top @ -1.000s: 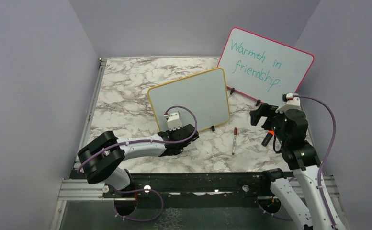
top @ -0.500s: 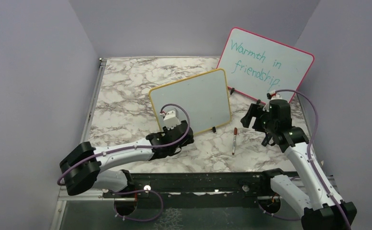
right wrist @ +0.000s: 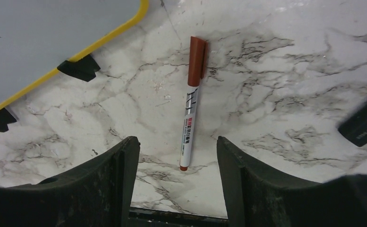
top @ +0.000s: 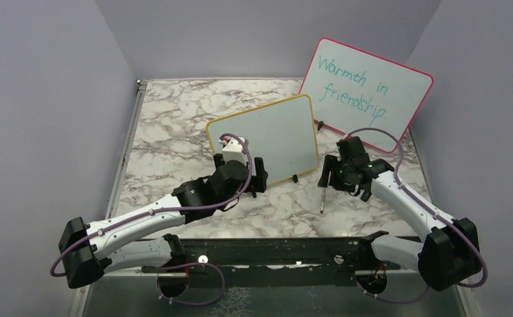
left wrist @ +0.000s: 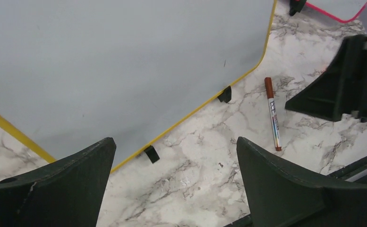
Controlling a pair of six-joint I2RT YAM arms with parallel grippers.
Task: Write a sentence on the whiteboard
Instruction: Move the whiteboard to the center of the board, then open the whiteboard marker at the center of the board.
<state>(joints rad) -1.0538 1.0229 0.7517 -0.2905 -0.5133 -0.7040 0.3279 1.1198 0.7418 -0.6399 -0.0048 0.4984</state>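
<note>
So, whiteboard [top: 280,132] x1, marker [right wrist: 189,113] x1

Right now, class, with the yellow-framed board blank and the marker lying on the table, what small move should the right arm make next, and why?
Probably lower the right gripper and close its fingers on the marker. The marker lies untouched on the marble table, lined up between the open fingers, and the whiteboard bears no writing yet.

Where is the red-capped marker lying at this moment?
In the top view the marker lies on the marble table, right of centre, just right of the yellow-framed whiteboard, with the open right gripper close above it.
</note>
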